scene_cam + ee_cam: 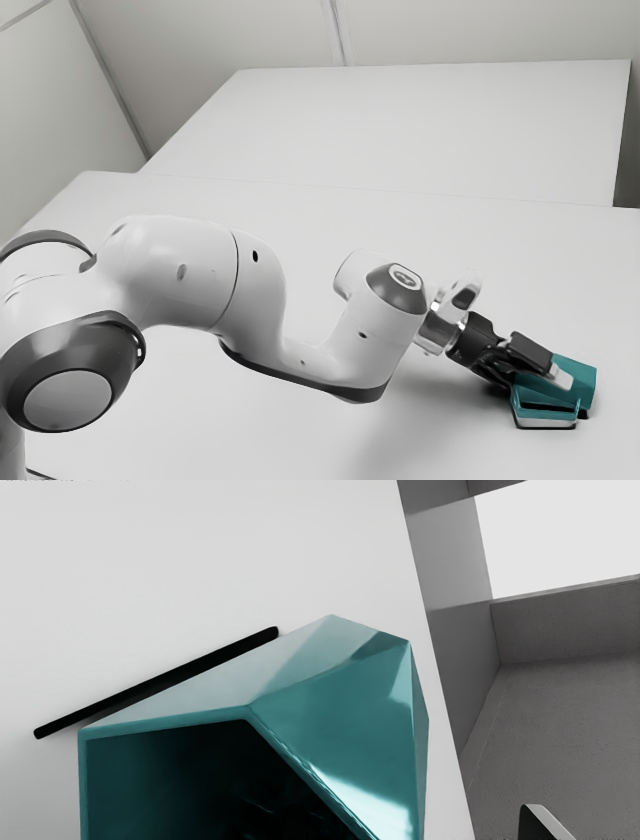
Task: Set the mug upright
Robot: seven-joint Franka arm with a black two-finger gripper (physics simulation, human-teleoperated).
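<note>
1. Much of our arm [190,270] reaches low over the table [480,240]; dropping the wrist while turning could knock the gripper's underside on it.
2. Our gripper [543,382] looks open, with nothing clamped: in the wrist view 1 finger [535,825] stands clear of the mug's wall. We cannot make out the other, so closing blind might catch only the rim or push the wall aside.
3. At the fingers, the mug [577,378] lies on its side on the table, mouth facing us. Its slanted, glossy facets could slip under an off-centre squeeze; lifting by 1 edge could let it swing or tip back.
4. Alongside the mug is a dark bar [160,680]. If that is its handle, it could snag on the table as we turn the mug.
</note>
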